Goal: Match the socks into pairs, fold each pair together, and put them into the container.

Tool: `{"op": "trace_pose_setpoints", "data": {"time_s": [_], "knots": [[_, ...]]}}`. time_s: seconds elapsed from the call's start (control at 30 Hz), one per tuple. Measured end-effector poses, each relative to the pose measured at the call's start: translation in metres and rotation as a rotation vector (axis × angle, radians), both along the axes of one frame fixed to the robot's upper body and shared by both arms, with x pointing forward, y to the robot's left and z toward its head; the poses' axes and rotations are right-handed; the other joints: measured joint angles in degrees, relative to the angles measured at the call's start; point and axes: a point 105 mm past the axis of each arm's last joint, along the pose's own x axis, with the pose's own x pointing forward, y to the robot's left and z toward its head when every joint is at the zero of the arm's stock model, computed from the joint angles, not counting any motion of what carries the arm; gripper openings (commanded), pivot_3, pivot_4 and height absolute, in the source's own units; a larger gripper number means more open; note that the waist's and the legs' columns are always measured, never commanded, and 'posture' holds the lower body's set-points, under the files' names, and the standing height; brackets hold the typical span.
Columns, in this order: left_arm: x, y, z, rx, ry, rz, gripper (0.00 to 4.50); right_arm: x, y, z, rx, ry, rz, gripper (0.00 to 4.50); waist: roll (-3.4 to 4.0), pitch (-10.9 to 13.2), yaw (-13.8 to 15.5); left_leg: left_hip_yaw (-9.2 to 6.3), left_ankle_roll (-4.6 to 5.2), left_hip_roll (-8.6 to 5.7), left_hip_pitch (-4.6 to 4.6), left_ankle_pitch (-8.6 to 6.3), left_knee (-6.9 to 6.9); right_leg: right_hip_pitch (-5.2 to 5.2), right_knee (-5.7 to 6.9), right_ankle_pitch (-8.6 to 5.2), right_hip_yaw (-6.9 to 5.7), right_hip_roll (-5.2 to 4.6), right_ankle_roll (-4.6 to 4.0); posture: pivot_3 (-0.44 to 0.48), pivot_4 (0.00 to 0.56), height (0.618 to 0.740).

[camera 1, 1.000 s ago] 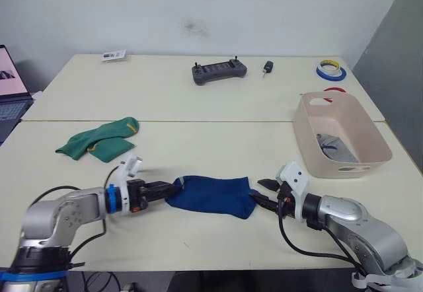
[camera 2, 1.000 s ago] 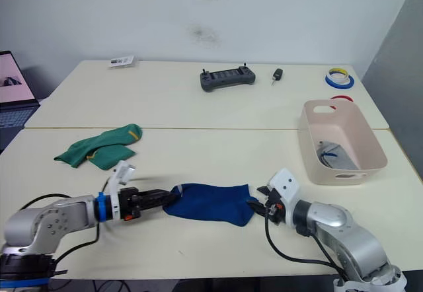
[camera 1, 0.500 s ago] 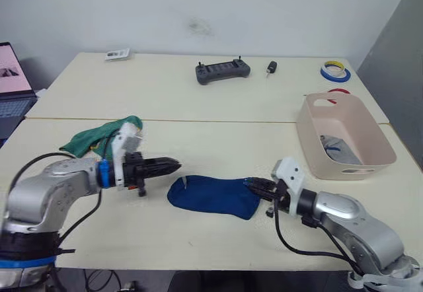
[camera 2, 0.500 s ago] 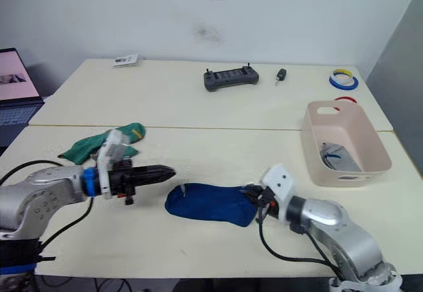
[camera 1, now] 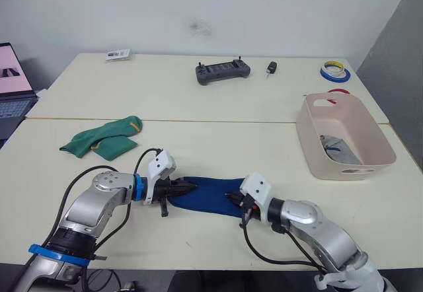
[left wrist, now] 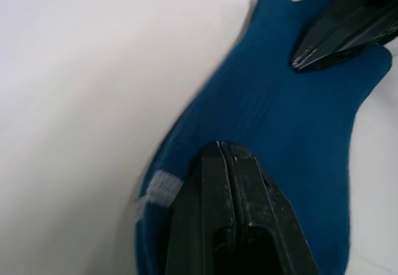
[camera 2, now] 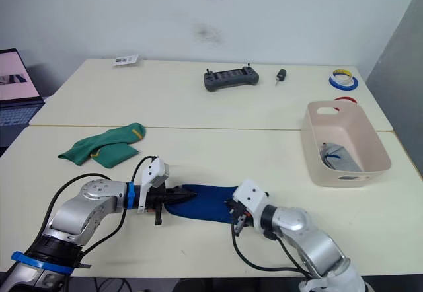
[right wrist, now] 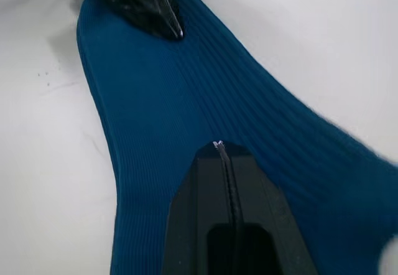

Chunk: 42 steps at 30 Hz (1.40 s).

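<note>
A royal blue sock [camera 1: 206, 195] lies flat near the table's front edge, and it may be two stacked. My left gripper [camera 1: 190, 187] is shut, its tips resting on the sock's left end [left wrist: 273, 94]. My right gripper [camera 1: 230, 198] is also shut, its tips on the sock's right part [right wrist: 186, 94]. I see no fabric pinched between either pair of fingers. Two green socks [camera 1: 100, 143] with yellow marks lie overlapping at the left. The pale pink container [camera 1: 310, 148] stands at the right with a light grey sock [camera 1: 337, 148] inside.
On the far table sit a dark grey controller [camera 1: 222, 71], a small black key fob [camera 1: 268, 68], tape rolls [camera 1: 332, 72] and a card [camera 1: 116, 55]. A laptop [camera 1: 10, 74] shows at the left edge. The table's front edge runs just below both arms.
Both grippers have closed and moved inward along the blue sock toward each other. The left arm rose off the sock and came back down onto it.
</note>
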Motion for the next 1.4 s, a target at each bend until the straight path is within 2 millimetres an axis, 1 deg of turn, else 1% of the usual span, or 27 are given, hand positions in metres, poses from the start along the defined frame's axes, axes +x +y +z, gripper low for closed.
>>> {"op": "trace_pose_setpoints", "data": {"time_s": [0.2, 0.33, 0.4, 0.47, 0.57, 0.63, 0.67, 0.73, 0.8, 0.83, 0.9, 0.97, 1.0, 1.17, 1.3, 1.4], "knots": [[-0.004, 0.007, -0.010, 0.011, 0.007, 0.025, 0.02, -0.005, -0.042, -0.005, -0.037, 0.013, -0.110, 0.00, 0.19, -0.9, -0.2, 0.05, 0.03, 0.02, 0.34, -0.02, -0.14, 0.25, -0.03, -0.01, 0.07, 0.01, 0.01, 0.000, 0.150, 0.740], [-0.008, 0.008, -0.006, 0.004, -0.006, 0.036, 0.02, -0.010, -0.054, -0.003, -0.006, 0.018, -0.119, 0.00, 0.19, -1.0, -0.3, 0.23, 0.03, 0.03, 0.79, -0.02, -0.59, 0.51, -0.24, -0.01, 0.18, 0.01, 0.02, 0.000, 0.150, 0.740], [-0.012, 0.007, -0.003, -0.012, 0.005, 0.031, 0.02, -0.011, -0.054, 0.003, 0.024, 0.012, -0.115, 0.00, 0.19, -0.9, -0.4, 0.24, 0.03, 0.06, 0.82, -0.02, -0.76, 0.50, -0.34, -0.01, 0.19, 0.02, 0.01, 0.000, 0.150, 0.740], [-0.017, 0.004, 0.003, -0.015, 0.020, 0.005, 0.02, -0.011, -0.049, 0.016, 0.049, -0.033, -0.086, 0.00, 0.20, -0.8, -0.3, 0.21, 0.02, 0.08, 0.76, -0.01, -0.79, 0.44, -0.37, -0.01, 0.15, 0.04, 0.01, 0.000, 0.150, 0.740], [-0.022, -0.002, 0.022, -0.013, 0.001, -0.070, 0.02, -0.002, -0.040, 0.040, 0.070, -0.127, -0.051, 0.00, 0.12, -0.8, -0.2, 0.19, 0.00, 0.06, 0.62, 0.00, -0.77, 0.33, -0.37, -0.01, 0.11, 0.03, 0.00, 0.000, 0.150, 0.740], [-0.018, -0.007, 0.037, -0.007, -0.052, -0.097, 0.02, 0.004, -0.034, 0.051, 0.080, -0.165, -0.033, 0.00, 0.12, -0.8, -0.1, 0.21, 0.00, 0.03, 0.62, 0.00, -0.77, 0.34, -0.38, -0.01, 0.12, 0.02, 0.00, 0.000, 0.150, 0.740], [-0.016, -0.009, 0.041, -0.006, -0.071, -0.101, 0.02, 0.006, -0.028, 0.054, 0.083, -0.176, -0.018, 0.00, 0.12, -0.8, -0.1, 0.21, 0.00, 0.03, 0.62, 0.00, -0.77, 0.35, -0.38, -0.01, 0.12, 0.02, 0.00, 0.000, 0.150, 0.740], [-0.009, -0.015, 0.040, -0.004, -0.111, -0.100, 0.02, 0.013, -0.010, 0.049, 0.066, -0.164, 0.025, 0.00, 0.12, -0.8, -0.2, 0.23, 0.00, 0.01, 0.63, 0.00, -0.78, 0.32, -0.38, -0.01, 0.13, 0.05, 0.00, 0.000, 0.150, 0.740], [-0.007, -0.021, 0.027, 0.012, -0.107, -0.112, 0.02, 0.016, 0.006, 0.037, 0.039, -0.132, 0.061, 0.00, 0.12, -0.8, -0.2, 0.26, 0.00, 0.03, 0.54, 0.00, -0.78, 0.22, -0.39, 0.00, 0.17, 0.09, 0.00, 0.000, 0.150, 0.740], [-0.007, -0.021, 0.019, 0.027, -0.099, -0.115, 0.02, 0.017, 0.010, 0.031, 0.031, -0.112, 0.067, 0.00, 0.12, -0.8, -0.2, 0.25, 0.00, 0.04, 0.40, 0.00, -0.77, 0.11, -0.38, 0.00, 0.16, 0.09, -0.01, 0.000, 0.150, 0.740], [-0.007, -0.014, 0.005, 0.069, -0.085, -0.106, 0.02, 0.021, 0.019, 0.017, -0.001, -0.074, 0.077, 0.00, 0.12, -0.8, -0.3, 0.24, 0.00, 0.05, 0.21, 0.02, -0.74, -0.08, -0.35, 0.01, 0.15, 0.09, -0.02, 0.000, 0.150, 0.740], [-0.005, -0.010, 0.002, 0.084, -0.101, -0.108, 0.02, 0.018, 0.022, 0.004, -0.032, -0.040, 0.090, 0.00, 0.12, -0.8, -0.2, 0.21, 0.00, 0.07, 0.20, 0.01, -0.73, -0.07, -0.36, 0.01, 0.12, 0.06, -0.02, 0.000, 0.150, 0.740], [-0.005, -0.009, 0.001, 0.085, -0.102, -0.110, 0.02, 0.018, 0.022, 0.004, -0.036, -0.044, 0.093, 0.00, 0.14, -0.8, -0.1, 0.20, 0.00, 0.05, 0.22, 0.01, -0.74, -0.04, -0.36, 0.01, 0.11, 0.04, -0.02, 0.000, 0.150, 0.740], [-0.005, -0.001, -0.001, 0.098, -0.115, -0.104, 0.02, 0.009, 0.008, -0.001, -0.067, -0.039, 0.083, 0.00, 0.14, -0.8, -0.1, 0.22, 0.01, 0.03, 0.41, 0.01, -0.74, 0.15, -0.35, 0.00, 0.11, 0.00, -0.01, 0.000, 0.150, 0.740], [-0.008, 0.003, -0.004, 0.097, -0.122, -0.091, 0.02, 0.003, -0.019, -0.004, -0.114, -0.036, 0.052, 0.00, 0.17, -1.0, -0.1, 0.22, 0.01, 0.04, 0.63, 0.00, -0.76, 0.34, -0.39, 0.00, 0.11, 0.00, -0.01, 0.000, 0.150, 0.740], [-0.009, 0.005, -0.006, 0.096, -0.119, -0.086, 0.02, 0.001, -0.029, -0.002, -0.101, -0.038, 0.038, 0.00, 0.18, -1.0, -0.1, 0.22, 0.03, 0.05, 0.98, -0.01, -0.82, 0.70, -0.48, -0.01, 0.10, 0.01, 0.00, 0.000, 0.150, 0.740]]}}
